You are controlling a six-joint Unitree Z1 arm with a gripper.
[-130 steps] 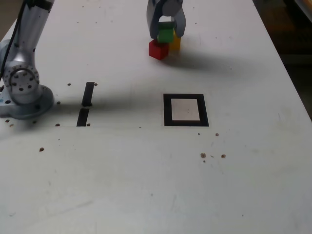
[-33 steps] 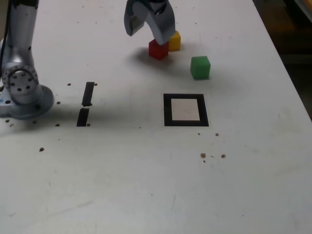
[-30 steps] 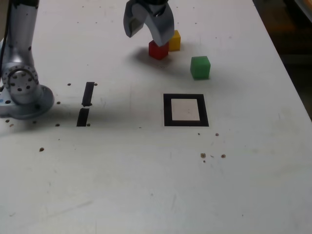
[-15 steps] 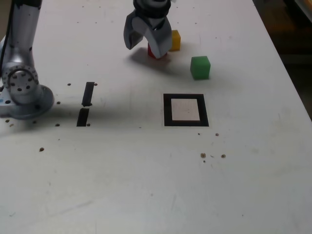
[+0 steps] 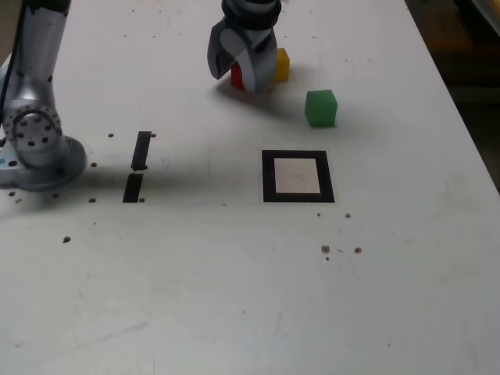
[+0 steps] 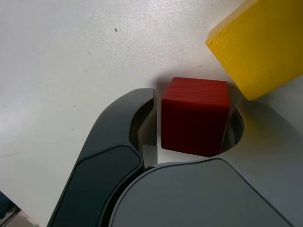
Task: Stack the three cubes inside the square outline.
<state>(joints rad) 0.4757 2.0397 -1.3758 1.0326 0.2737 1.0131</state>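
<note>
Currently, we had the red cube (image 6: 194, 125) btwn the gripper's (image 6: 194, 108) parted fingers, not clamped, w/ a slim gap on one side & the yellow cube (image 6: 265, 47) near the opp. finger.

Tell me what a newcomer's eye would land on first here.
Probably the red block, sitting between the fingers of the robot's hand in the wrist view, with the yellow block close beside it. In the exterior view, the green block stands apart, and the black square outline lies bare near the middle.
</note>
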